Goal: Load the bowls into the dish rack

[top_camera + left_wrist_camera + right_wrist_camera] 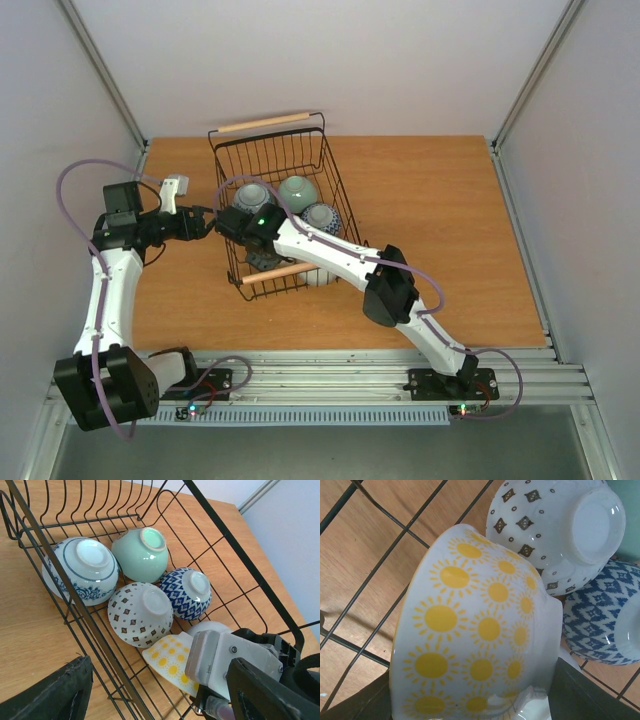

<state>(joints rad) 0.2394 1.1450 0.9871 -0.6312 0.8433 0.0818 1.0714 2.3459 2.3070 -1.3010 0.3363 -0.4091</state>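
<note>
Between the fingers of your right gripper (470,695) sits the sun-printed bowl (480,640), inside the dish rack (240,554). It is tipped on its side, with its rim toward the left-hand finger (350,707) and its foot toward the right-hand one. The rack stands on the table (440,220) and I count six bowls in it.

Just past the fingertips, the brown-diamond bowl (560,530) lies upside down, right against the sun-printed bowl. On the right-hand finger's side the blue lattice bowl (600,615) is also foot up. Farther ahead of the gripper, at the rack's other end, the mint green bowl (142,552) and the floral bowl (82,570) sit inverted side by side.

The sun-printed bowl is glossy white with rows of yellow suns over its outer wall. The brown-diamond bowl is white with small brown diamonds and dots.

Your right gripper's fingers stand wide apart, one on each side of the sun-printed bowl. They clamp it.

Your left gripper (198,222) hangs outside the rack, the wire wall just ahead of it. Its fingers (50,695) are spread wide and hold nothing.
</note>
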